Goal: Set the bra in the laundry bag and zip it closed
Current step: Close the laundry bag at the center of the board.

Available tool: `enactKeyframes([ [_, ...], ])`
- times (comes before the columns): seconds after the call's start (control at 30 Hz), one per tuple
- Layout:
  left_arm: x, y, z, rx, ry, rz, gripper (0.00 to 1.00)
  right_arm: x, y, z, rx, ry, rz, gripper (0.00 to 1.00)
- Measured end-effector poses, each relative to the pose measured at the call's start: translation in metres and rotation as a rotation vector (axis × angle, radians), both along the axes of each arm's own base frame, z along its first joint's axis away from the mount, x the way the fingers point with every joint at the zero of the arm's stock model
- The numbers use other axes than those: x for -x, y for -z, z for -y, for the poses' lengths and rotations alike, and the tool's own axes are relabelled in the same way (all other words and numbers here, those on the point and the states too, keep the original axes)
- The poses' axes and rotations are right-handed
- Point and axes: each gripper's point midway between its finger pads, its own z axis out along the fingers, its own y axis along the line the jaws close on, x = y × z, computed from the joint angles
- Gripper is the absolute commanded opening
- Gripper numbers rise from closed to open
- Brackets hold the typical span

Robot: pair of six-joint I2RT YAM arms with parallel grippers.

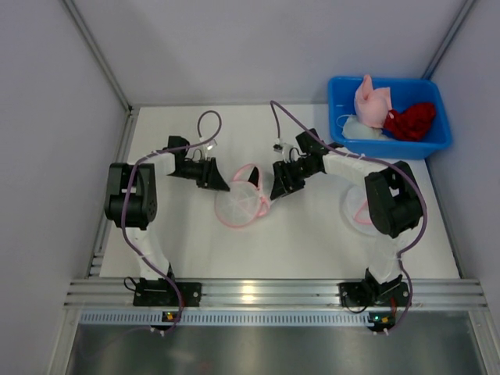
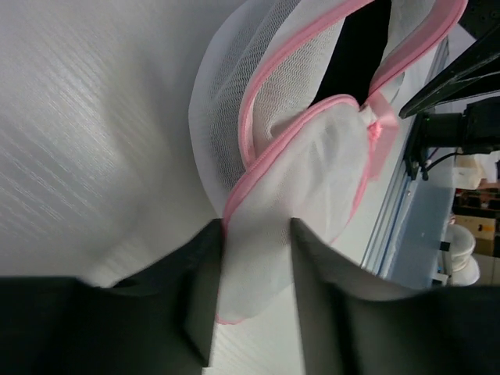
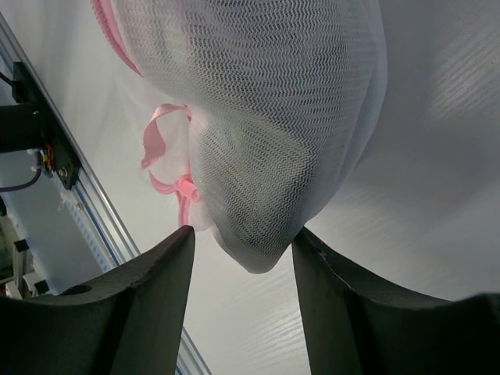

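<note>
A: What colours does the laundry bag (image 1: 238, 205) have?
B: White mesh with a fine zigzag weave, pink trim along its edge, and a pink ribbon (image 3: 160, 152) beside it.
A: And the bin (image 1: 391, 145) beyond the bag?
B: Bright blue, holding a pale pink bra (image 1: 372, 101) and a dark red garment (image 1: 410, 119).

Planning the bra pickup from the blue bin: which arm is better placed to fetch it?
Probably the right arm. The blue bin with the bra sits at the far right, close to the right gripper; the left gripper, across the laundry bag, has the bag's edge between its fingers.
</note>
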Motion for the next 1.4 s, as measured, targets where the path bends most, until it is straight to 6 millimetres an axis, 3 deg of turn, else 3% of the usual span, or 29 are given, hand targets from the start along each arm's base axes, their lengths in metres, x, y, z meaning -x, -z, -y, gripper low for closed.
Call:
enactKeyframes([
  [0.2, 0.007, -0.008, -0.003, 0.04, 0.004, -0.039, 0.0, 0.001, 0.0, -0.001, -0.001, -0.003, 0.0, 0.55],
  [0.4, 0.009, -0.039, 0.001, 0.112, 0.06, -0.043, 0.0, 0.002, -0.007, 0.0, -0.004, -0.004, 0.007, 0.62],
  [0.73, 0.025, -0.066, 0.01, 0.243, 0.072, -0.14, 0.0, -0.005, -0.063, -0.007, -0.086, -0.014, 0.124, 0.65],
  [0.83, 0.027, -0.077, 0.012, 0.279, 0.069, -0.163, 0.0, -0.006, -0.072, -0.011, -0.115, -0.016, 0.123, 0.67],
  [1.1, 0.025, -0.102, 0.015, 0.351, 0.066, -0.193, 0.0, -0.006, -0.07, -0.019, -0.154, -0.01, 0.075, 0.84],
  [1.4, 0.028, -0.111, 0.025, 0.365, 0.087, -0.226, 0.0, -0.015, -0.053, -0.029, -0.179, -0.017, 0.025, 0.86],
])
